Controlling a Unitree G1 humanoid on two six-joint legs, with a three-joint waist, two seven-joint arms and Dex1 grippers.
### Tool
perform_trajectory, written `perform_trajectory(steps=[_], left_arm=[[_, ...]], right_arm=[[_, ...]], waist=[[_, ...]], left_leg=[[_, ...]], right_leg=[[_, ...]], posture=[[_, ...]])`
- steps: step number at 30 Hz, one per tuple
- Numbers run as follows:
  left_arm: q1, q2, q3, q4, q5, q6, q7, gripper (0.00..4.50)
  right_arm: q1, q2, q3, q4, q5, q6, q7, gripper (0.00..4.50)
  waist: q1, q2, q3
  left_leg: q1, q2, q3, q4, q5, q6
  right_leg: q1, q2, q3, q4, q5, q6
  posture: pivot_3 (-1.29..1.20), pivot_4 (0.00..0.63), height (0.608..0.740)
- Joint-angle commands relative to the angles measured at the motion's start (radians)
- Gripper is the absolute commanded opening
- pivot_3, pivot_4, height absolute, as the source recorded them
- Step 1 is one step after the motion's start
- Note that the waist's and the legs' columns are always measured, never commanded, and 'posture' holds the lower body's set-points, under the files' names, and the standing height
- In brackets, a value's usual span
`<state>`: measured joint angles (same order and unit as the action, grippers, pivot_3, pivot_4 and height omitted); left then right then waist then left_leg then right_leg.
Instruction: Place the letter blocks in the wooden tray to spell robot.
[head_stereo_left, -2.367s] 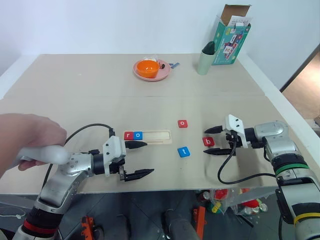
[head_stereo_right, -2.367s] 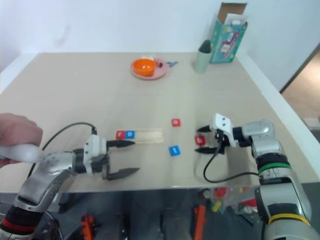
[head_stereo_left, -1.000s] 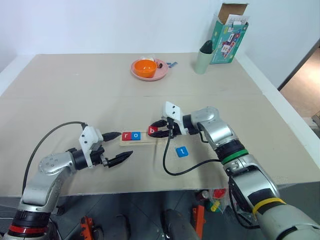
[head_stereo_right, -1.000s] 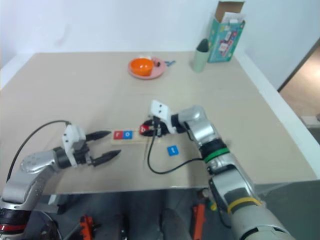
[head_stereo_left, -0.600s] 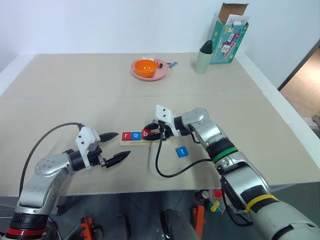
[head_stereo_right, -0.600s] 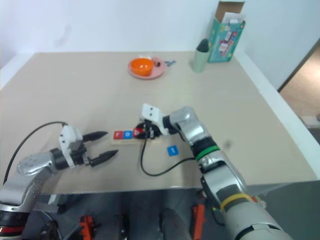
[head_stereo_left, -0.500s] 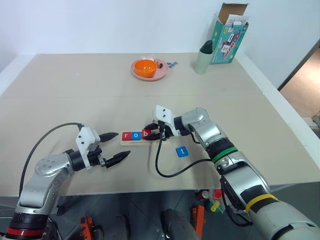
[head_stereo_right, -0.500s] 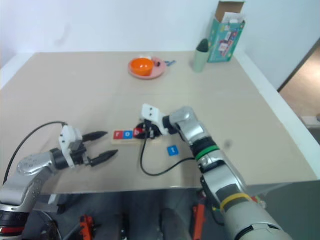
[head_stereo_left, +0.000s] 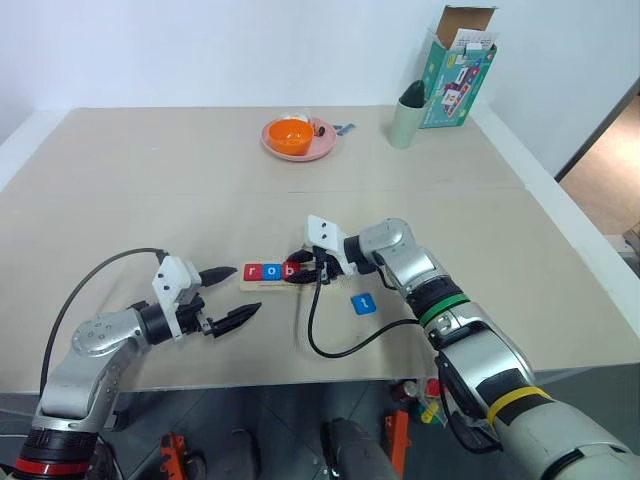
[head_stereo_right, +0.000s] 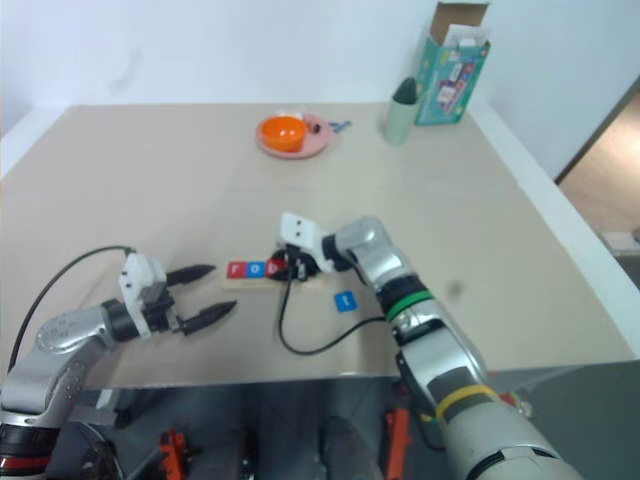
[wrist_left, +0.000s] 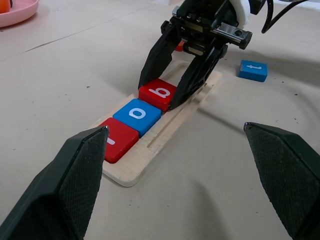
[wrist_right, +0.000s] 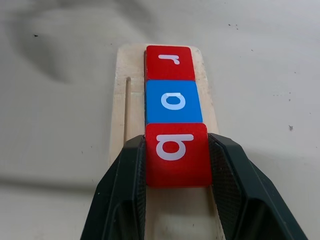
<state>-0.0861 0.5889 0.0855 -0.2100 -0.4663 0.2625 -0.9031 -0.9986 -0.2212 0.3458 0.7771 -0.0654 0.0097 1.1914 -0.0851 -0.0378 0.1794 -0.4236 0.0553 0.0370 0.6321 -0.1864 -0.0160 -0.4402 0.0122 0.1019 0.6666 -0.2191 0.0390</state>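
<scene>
The right gripper (wrist_right: 176, 165) has carried the red b block (wrist_right: 176, 154) into the wooden tray (wrist_left: 165, 142) beside the blue o (wrist_right: 173, 101) — jaws clamped on it, left gripper (head_stereo_left: 227, 298) wide — two letters remain.

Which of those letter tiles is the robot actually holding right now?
The red b tile, pinched by the right gripper in the wooden tray, third beside r and o.

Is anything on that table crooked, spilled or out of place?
Nothing looks spilled or broken. The r, o and b blocks sit straight in the wooden tray. The blue t block lies loose on the table beside it, not yet placed.
</scene>
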Motion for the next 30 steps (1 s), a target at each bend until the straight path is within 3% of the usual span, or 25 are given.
perform_trajectory(steps=[1, 9, 10, 17, 18, 23, 28, 30], left_arm=[[0.007, 0.001, 0.008, -0.037, 0.002, -0.021, 0.001, 4.50], [0.017, 0.002, 0.008, -0.046, 0.008, -0.021, 0.006, 4.50], [0.016, 0.003, 0.008, -0.046, 0.009, -0.021, 0.006, 4.50], [0.004, 0.007, 0.010, -0.039, 0.015, -0.021, 0.003, 4.50], [0.003, 0.009, 0.010, -0.038, 0.017, -0.022, 0.001, 4.50], [-0.018, 0.020, 0.005, -0.053, 0.013, -0.018, -0.015, 4.50], [-0.040, 0.045, -0.012, -0.126, -0.067, 0.066, -0.067, 4.50], [-0.054, 0.066, -0.024, -0.145, -0.076, 0.087, -0.094, 4.50]], right_arm=[[-0.027, 0.018, -0.005, -0.008, -0.001, -0.016, -0.004, 1.20], [-0.047, 0.023, -0.010, 0.038, -0.009, -0.004, 0.005, 1.20], [-0.049, 0.023, -0.013, 0.041, -0.006, -0.005, 0.004, 2.00], [-0.054, 0.019, -0.066, -0.012, 0.049, 0.055, 0.006, 4.33], [-0.056, 0.015, -0.084, -0.039, 0.070, 0.084, 0.005, 4.46], [-0.047, -0.021, -0.213, -0.199, 0.147, 0.243, -0.124, 4.46], [0.060, -0.046, -0.337, -0.382, 0.119, 0.351, -0.452, 4.46], [0.176, -0.035, -0.372, -0.535, 0.068, 0.443, -0.621, 4.46]], waist=[[0.000, 0.000, 0.000], [0.000, 0.000, 0.000], [0.000, 0.000, 0.000], [0.000, 0.000, 0.000], [0.000, 0.000, 0.000], [0.001, 0.000, 0.000], [0.006, 0.000, 0.000], [0.009, -0.001, -0.001]], left_leg=[[0.000, 0.000, 0.000, 0.000, 0.000, 0.000], [0.000, 0.000, 0.000, 0.000, 0.000, 0.000], [0.000, 0.000, 0.000, 0.000, 0.000, 0.000], [0.000, 0.001, 0.000, 0.000, 0.000, 0.000], [0.000, 0.001, 0.000, 0.000, 0.000, 0.000], [0.000, 0.001, 0.000, 0.000, 0.000, 0.000], [-0.001, 0.001, -0.001, 0.000, 0.000, 0.000], [-0.001, 0.000, -0.001, 0.000, -0.001, -0.001]], right_leg=[[0.000, 0.000, 0.000, 0.000, 0.000, 0.000], [0.000, 0.000, 0.000, 0.000, 0.000, -0.001], [0.000, 0.000, 0.000, 0.000, 0.000, -0.001], [0.000, 0.000, -0.001, 0.000, 0.000, -0.001], [0.000, 0.000, -0.001, 0.000, 0.000, -0.001], [0.000, 0.000, -0.001, 0.000, 0.000, 0.000], [0.000, 0.000, -0.001, 0.000, 0.000, 0.000], [0.000, 0.000, -0.001, 0.000, -0.001, 0.000]], posture=[[0.00, 0.150, 0.740], [0.00, 0.150, 0.740], [0.00, 0.150, 0.740], [0.00, 0.150, 0.740], [0.00, 0.150, 0.740], [0.00, 0.150, 0.740], [0.00, 0.150, 0.740], [0.00, 0.150, 0.740]])
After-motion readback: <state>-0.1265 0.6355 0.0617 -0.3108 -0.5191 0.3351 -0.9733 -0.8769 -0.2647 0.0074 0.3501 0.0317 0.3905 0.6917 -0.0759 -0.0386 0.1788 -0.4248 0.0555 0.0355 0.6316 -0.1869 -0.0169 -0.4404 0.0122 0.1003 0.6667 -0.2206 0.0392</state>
